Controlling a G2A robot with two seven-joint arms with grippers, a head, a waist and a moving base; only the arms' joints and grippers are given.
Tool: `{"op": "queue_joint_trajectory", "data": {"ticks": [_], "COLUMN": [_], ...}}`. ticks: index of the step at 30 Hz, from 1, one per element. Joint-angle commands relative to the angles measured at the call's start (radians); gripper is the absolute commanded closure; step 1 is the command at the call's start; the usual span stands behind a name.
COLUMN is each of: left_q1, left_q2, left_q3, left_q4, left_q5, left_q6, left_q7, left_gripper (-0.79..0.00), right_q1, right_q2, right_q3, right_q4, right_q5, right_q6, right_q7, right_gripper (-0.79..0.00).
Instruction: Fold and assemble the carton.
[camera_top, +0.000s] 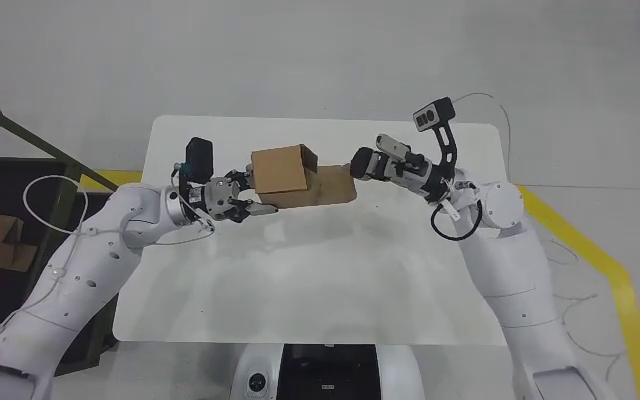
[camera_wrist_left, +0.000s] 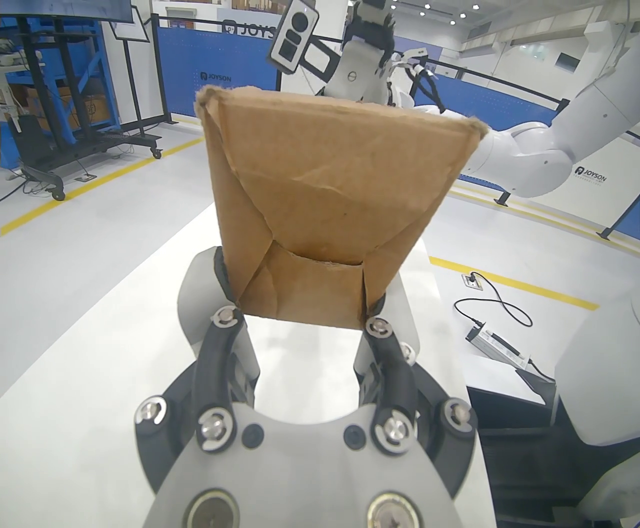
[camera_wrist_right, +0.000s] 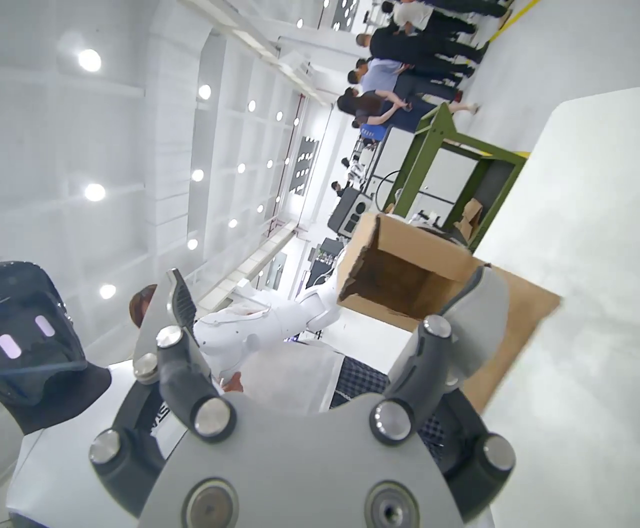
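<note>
The white table (camera_top: 300, 290) spreads wide, and above its far middle is the brown carton (camera_top: 280, 168), squared up into a tube and held sideways in the air. The left gripper (camera_wrist_left: 300, 305) has it by the left end, fingers (camera_wrist_left: 222, 272) clamped on either side of the cardboard, and that grip looks meant to hold the body square and steady. On the right, the right gripper (camera_wrist_right: 328, 275) hovers just beside the open mouth with its fingers (camera_wrist_right: 175, 305) spread wide and gripping nothing, one of them over the loose flap (camera_top: 325, 188) sticking out from the carton. My read is that it's lined up to fold that flap inward.
</note>
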Motion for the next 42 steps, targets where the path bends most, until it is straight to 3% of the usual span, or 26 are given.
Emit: {"op": "queue_joint_trajectory", "data": {"ticks": [1, 7, 14, 23, 41, 42], "left_q1": [0.004, 0.016, 0.023, 0.015, -0.010, -0.011], "left_q2": [0.000, 0.002, 0.002, -0.004, -0.013, -0.014], "left_q3": [-0.004, -0.017, -0.024, -0.004, 0.014, 0.014], "left_q4": [-0.005, -0.023, -0.024, -0.005, 0.006, 0.008], "left_q5": [0.003, 0.009, 0.014, 0.020, 0.053, 0.052], "left_q6": [0.000, 0.000, 0.000, 0.000, 0.000, 0.000], "left_q7": [0.006, 0.020, 0.026, 0.010, -0.031, -0.032], "left_gripper": [-0.326, -0.323, -0.320, -0.299, -0.292, -0.292], "right_q1": [-0.009, -0.003, 0.006, 0.032, 0.088, 0.092], "right_q2": [0.004, 0.004, -0.016, -0.031, -0.038, -0.036], "right_q3": [0.008, -0.025, -0.083, -0.129, -0.146, -0.146], "right_q4": [0.015, 0.088, 0.108, 0.110, 0.142, 0.143], "right_q5": [-0.013, -0.039, 0.199, 0.318, 0.272, 0.245], "right_q6": [0.015, 0.076, 0.086, 0.110, 0.091, 0.090], "right_q7": [-0.004, -0.007, 0.104, 0.171, 0.177, 0.176], "right_gripper": [-0.785, -0.785, -0.785, -0.785, -0.785, -0.717]}}
